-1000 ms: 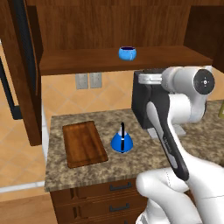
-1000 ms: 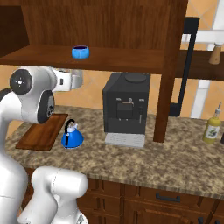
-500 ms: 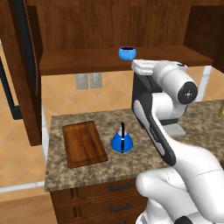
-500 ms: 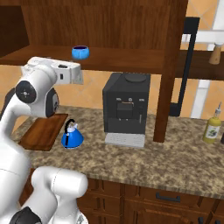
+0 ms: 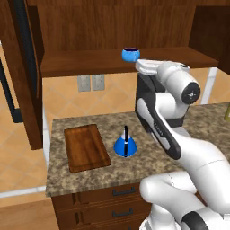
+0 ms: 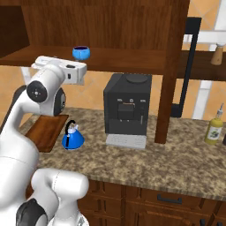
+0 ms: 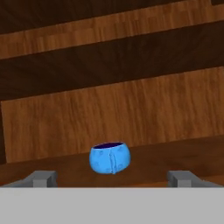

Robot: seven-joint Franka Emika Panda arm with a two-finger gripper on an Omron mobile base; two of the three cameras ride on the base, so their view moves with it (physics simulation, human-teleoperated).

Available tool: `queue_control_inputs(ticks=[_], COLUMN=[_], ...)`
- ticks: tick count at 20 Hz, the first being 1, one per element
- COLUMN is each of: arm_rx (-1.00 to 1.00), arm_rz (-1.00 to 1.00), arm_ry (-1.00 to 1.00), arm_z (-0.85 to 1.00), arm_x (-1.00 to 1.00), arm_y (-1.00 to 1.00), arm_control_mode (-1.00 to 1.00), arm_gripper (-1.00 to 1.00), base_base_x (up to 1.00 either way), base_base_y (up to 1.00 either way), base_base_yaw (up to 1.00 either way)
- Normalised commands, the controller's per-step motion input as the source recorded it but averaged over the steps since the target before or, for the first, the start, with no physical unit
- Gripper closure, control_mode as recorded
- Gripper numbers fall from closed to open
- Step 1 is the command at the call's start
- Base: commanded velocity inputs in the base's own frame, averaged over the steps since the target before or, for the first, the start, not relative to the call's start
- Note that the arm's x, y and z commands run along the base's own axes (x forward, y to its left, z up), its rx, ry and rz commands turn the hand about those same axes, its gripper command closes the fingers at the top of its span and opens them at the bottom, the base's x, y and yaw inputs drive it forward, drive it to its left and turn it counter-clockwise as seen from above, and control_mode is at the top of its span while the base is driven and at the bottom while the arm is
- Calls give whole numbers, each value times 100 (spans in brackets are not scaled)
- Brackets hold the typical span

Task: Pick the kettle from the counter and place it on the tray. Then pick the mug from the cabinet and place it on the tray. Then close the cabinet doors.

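The light-blue mug (image 5: 130, 54) (image 6: 80, 53) (image 7: 110, 157) stands on the cabinet shelf (image 5: 90, 65), upright, its dark inside showing. My gripper (image 7: 113, 178) is open and level with the shelf edge, just in front of the mug and apart from it, with nothing between its fingers. In the base views the hand (image 5: 146, 66) (image 6: 73, 71) sits right below the mug. The blue cone-shaped kettle (image 5: 125, 146) (image 6: 72, 139) stands on the granite counter (image 5: 90, 175), beside the wooden tray (image 5: 85, 147) (image 6: 46, 132), which holds nothing.
Both cabinet doors stand open: the left door (image 5: 22, 67) and the right door (image 6: 174, 66) with its black bar handle (image 6: 187, 66). A black coffee machine (image 6: 128, 108) stands on the counter under the shelf. A yellow bottle (image 6: 215, 128) stands at the far right.
The arm has swung the hand up from in front of the coffee machine to the shelf edge, closer to the mug. Kettle, tray and mug have not moved.
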Motion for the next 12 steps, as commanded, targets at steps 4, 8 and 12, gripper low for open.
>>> queue_control_inputs(ticks=[4, 8, 12], arm_rx=[0, 0, -3], arm_rz=[0, 0, 0], arm_ry=[3, 6, 19], arm_z=[3, 9, 0], arm_x=[8, 12, 38], arm_y=[-3, 1, 11], arm_control_mode=[-100, -100, -100], arm_gripper=[-100, -100, -100], base_base_x=[0, 0, 0], base_base_y=[0, 0, 0], base_base_yaw=[0, 0, 0])
